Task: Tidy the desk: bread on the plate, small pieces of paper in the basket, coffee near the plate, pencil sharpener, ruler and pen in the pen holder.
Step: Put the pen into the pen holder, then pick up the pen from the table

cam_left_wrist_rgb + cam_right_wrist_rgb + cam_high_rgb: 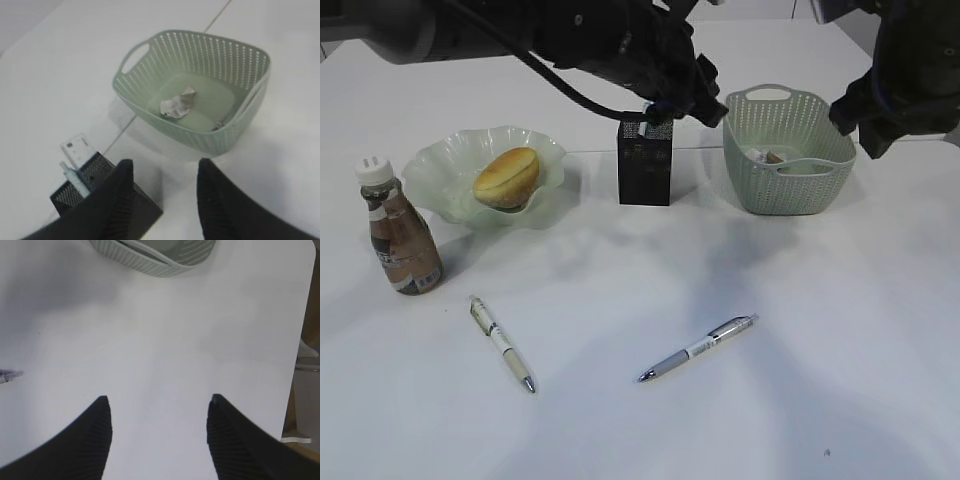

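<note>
On the white counter [840, 330], bread [506, 176] sat in the green plate [440, 175], coffee [402, 240] beside it, paper scraps [177, 103] in the basket [790, 150] and a ruler [76, 150] in the pen holder [645, 165], while two pens [502, 343] [700, 347] lay loose and both grippers' [162, 200] [159, 440] fingers stood apart, empty.

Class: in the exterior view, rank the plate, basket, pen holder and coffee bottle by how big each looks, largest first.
1. plate and basket: too alike to separate
2. coffee bottle
3. pen holder, only slightly smaller
</note>
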`<state>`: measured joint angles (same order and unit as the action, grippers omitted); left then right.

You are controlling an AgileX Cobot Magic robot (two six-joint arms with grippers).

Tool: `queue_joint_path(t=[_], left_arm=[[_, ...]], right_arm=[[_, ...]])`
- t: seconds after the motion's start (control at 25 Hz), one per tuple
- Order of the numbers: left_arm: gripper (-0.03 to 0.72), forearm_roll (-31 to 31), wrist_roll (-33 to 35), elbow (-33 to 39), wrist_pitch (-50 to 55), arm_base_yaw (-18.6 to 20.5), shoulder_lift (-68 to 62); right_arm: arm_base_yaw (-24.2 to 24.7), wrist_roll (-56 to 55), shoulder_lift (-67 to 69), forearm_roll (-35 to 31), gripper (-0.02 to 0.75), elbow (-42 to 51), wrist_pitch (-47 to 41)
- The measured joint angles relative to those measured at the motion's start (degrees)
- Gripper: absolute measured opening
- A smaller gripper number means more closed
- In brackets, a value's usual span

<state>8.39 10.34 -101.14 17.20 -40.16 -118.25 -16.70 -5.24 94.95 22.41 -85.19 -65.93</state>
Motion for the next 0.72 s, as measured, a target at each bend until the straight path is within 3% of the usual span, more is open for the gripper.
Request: queue_joint_path(t=[0.24, 0.52, 0.72], left_arm=[[0.297, 0.1, -6.5, 0.0, 11.5, -0.9, 0.6], [0.297, -0.3, -7.1, 0.0, 18.0, -1.0, 0.6], [0.297, -1.5, -7.1, 0.0, 21.7, -1.6, 0.6]], right_arm=[[0.0, -0.2, 0.0, 0.0, 0.478, 0.0, -1.0], [0.1, -0.7, -1.2, 0.9, 0.478, 0.0, -1.0], [3.3, -2.0, -3.0, 1.2, 0.478, 0.0, -1.0]])
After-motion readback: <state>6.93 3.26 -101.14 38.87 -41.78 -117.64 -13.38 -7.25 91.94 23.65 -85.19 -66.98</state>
